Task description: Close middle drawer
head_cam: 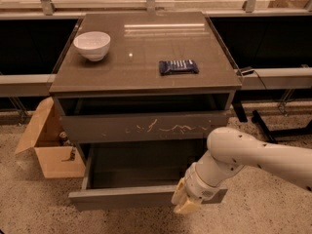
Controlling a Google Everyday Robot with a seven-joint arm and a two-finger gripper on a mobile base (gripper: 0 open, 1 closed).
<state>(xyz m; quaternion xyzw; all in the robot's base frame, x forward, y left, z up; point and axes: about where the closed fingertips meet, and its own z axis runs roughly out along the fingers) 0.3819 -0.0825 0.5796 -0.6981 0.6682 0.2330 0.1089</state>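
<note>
Middle drawer [122, 197]: a wide, flat, grey-brown drawer. It is pulled far out of the cabinet, low down near the floor. Its front is plain and smooth with no handle. The inside is dark.
Gripper [186, 202]: cream colored and blocky. It sits right at the drawer's front, near the right end, and looks like it touches the front edge. It is partly open.
Arm [253, 156]: fat, round and white, with small dark dots. It comes in from the right side.
Scratched drawer [141, 127]: just above the middle drawer. It has white scratch marks on its grey-brown front and is out a little bit, with a dark gap showing on top.
Counter [146, 43]: a smooth, shiny brown top that catches the light.
Bowl [92, 45]: round and white, at the back left of the counter.
Packet [178, 66]: a small dark blue wrapper, lying flat to the right of the middle, well apart from the bowl.
Cardboard box [48, 152]: brown, open, with a flap sticking up. It stands on the floor just left of the cabinet.
Floor [29, 206]: speckled and stone-like, light tan.
Room: grey metal rails and dark panels run behind the cabinet on both sides.
</note>
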